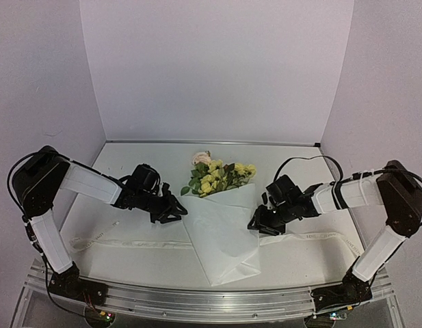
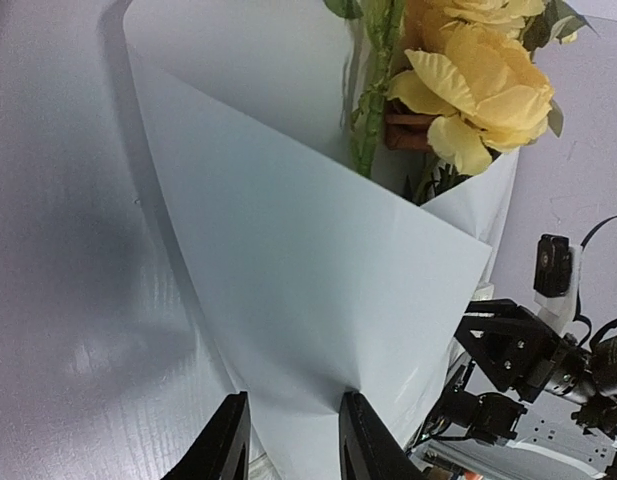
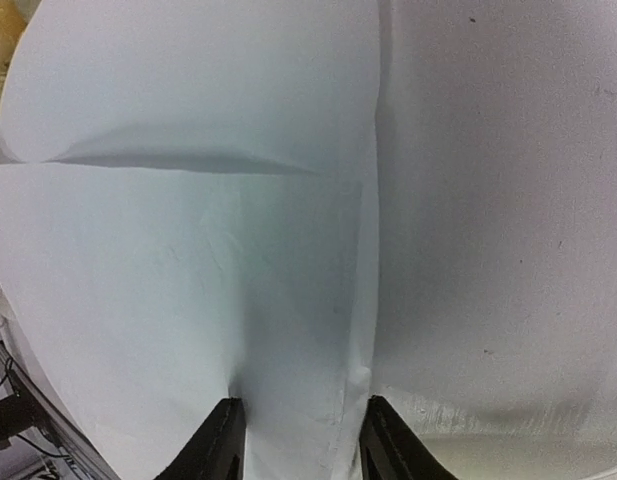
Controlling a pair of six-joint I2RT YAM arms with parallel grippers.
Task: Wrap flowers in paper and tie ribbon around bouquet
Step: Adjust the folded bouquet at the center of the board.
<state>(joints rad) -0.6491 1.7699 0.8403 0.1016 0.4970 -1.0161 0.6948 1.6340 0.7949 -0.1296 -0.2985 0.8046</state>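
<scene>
**Both grippers straddle the edges of the paper, jaws part open**

The left gripper sits at the left edge of the paper, which is folded into a long cone lying mid-table with its narrow end toward the table's front edge. In the left wrist view, the gripper has its jaws part open. The sheet's lower edge runs into the gap between them, but they are not pinched on it.

The flowers stick out of the cone's wide far end, beyond both grippers. They are mostly yellow with green leaves, and one is pale pink.

The right gripper meets the cone's right edge, opposite the left one. Its wrist view shows the gripper also part open, with the paper's edge between the fingers, unclamped.

The top view shows the ribbon, which lies flat across the table and passes under the cone. The left wrist view alone shows the flowers up close, with green stems going down inside the paper. The right wrist view shows mostly smooth white sheet with one shallow crease, and a sliver of yellow at its top left corner.
</scene>
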